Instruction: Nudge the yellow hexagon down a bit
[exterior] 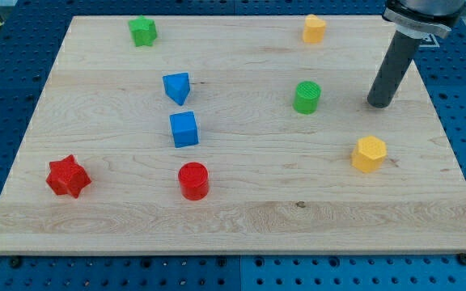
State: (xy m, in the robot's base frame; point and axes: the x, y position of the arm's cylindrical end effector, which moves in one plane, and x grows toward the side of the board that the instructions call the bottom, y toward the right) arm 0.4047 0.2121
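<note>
The yellow hexagon [369, 153] lies on the wooden board at the view's right, below the middle. My tip [379, 103] stands on the board just above the hexagon, slightly to its right, with a gap between them. A second yellow block [314, 28], of a heart-like shape, sits near the board's top edge. A green cylinder [307, 97] stands left of my tip.
A green star-like block [142, 31] sits at the top left. A blue triangle block [177, 87] and a blue cube [184, 129] sit left of centre. A red star [68, 177] and a red cylinder [193, 180] lie at the lower left. The board's right edge [451, 153] runs near the hexagon.
</note>
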